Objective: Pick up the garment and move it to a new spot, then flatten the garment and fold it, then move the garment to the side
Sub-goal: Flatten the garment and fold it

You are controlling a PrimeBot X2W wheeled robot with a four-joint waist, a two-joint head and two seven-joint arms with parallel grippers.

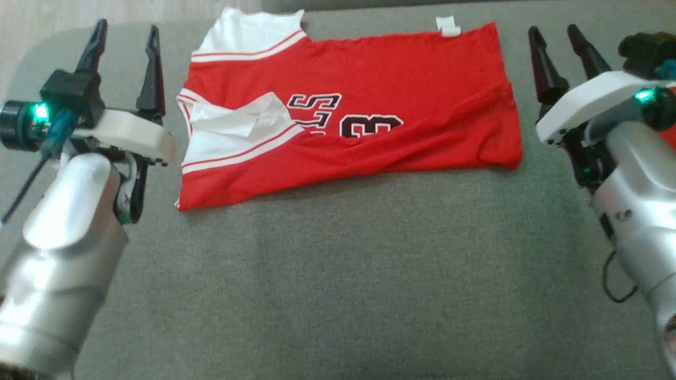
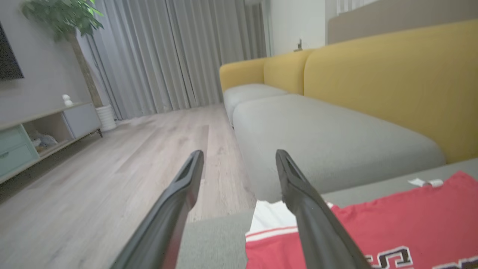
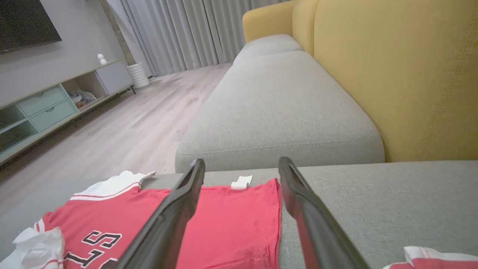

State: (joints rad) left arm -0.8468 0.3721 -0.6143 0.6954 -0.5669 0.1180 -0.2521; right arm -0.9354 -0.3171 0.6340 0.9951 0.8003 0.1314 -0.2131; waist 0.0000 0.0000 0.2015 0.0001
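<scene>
Between the two grippers: the jersey [image 1: 369, 105], flat on the grey cushion [image 1: 338, 274].

- Left gripper [image 1: 127, 27]: fingers spread wide, nothing between them. The jersey's sleeve end sits just beside it on its inner side, not touching. In the left wrist view the gripper [image 2: 239, 153] points past the cushion edge, with red cloth low and to its right.
- Right gripper [image 1: 553, 29]: fingers spread wide as well, empty. The jersey's hem end is just inboard of it, with a narrow strip of cushion between. In the right wrist view the hem corner shows low between the fingers.
- Key relation: the jersey's long axis runs gripper to gripper, sleeves toward the left one and hem toward the right one. Both look about equally near, so each arm has its own end.
- The near edge looks folded up over the lettering, which is partly covered. Judgement: one lengthwise fold is done, and a fold end to end or the move aside is likely next.
- The white sleeve [image 1: 237, 124] is rumpled on top and could snag a fold.
- A small white tag [image 1: 448, 25] sticks out at the far edge.
- Outboard of the right gripper lies another red and white cloth [image 3: 429, 257], well apart from the jersey; it should be kept clear.
- Beyond both grippers is the yellow backrest [image 3: 403, 74]. Nothing blocks the reach to the jersey.
</scene>
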